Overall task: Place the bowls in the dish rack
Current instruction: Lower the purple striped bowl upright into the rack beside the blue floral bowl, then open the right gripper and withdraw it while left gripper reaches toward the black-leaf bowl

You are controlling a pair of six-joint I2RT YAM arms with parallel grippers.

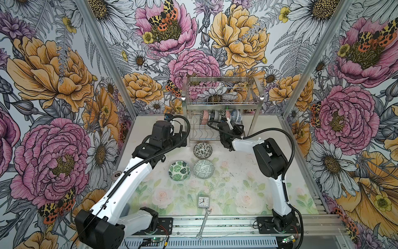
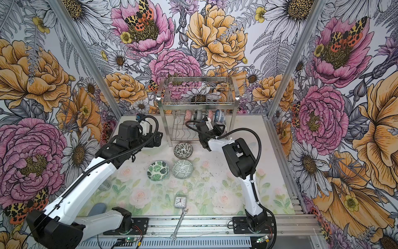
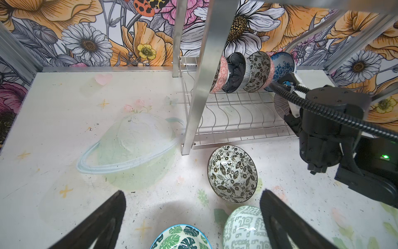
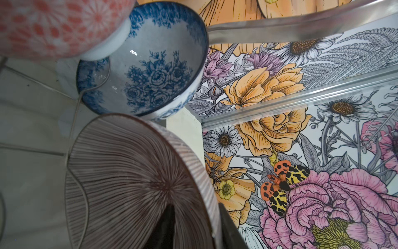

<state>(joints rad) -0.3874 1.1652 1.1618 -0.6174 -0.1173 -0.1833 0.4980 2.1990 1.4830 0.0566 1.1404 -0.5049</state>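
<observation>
Your right gripper (image 4: 193, 217) is inside the bottom shelf of the dish rack (image 1: 221, 103). One finger is inside the striped bowl (image 4: 129, 183) and the other is outside it, so the bowl's edge sits between them. You cannot tell if the fingers squeeze the edge or just stand beside it. The striped bowl stands on its side in the wavy wires, on the right part of the shelf. Right next to it stands the blue flower bowl (image 4: 150, 71), with a pink bowl (image 4: 53, 25) leaning on it. They belong to a row of bowls (image 3: 247, 71) standing on edge along the back of that shelf.

Your left gripper (image 3: 192, 194) has its fingers spread wide and holds nothing. It hangs over the table (image 3: 53, 107), near the rack's front left leg.

Three bowls sit right side up on the table in front of the rack. The black flower bowl (image 1: 202, 149) is closest to the rack. The green leaf bowl (image 1: 179, 170) and the grey-green bowl (image 1: 203, 168) sit side by side, nearer to you. A small clock (image 1: 203, 201) and a wrench (image 1: 203, 224) lie just beside each other at the front edge.
</observation>
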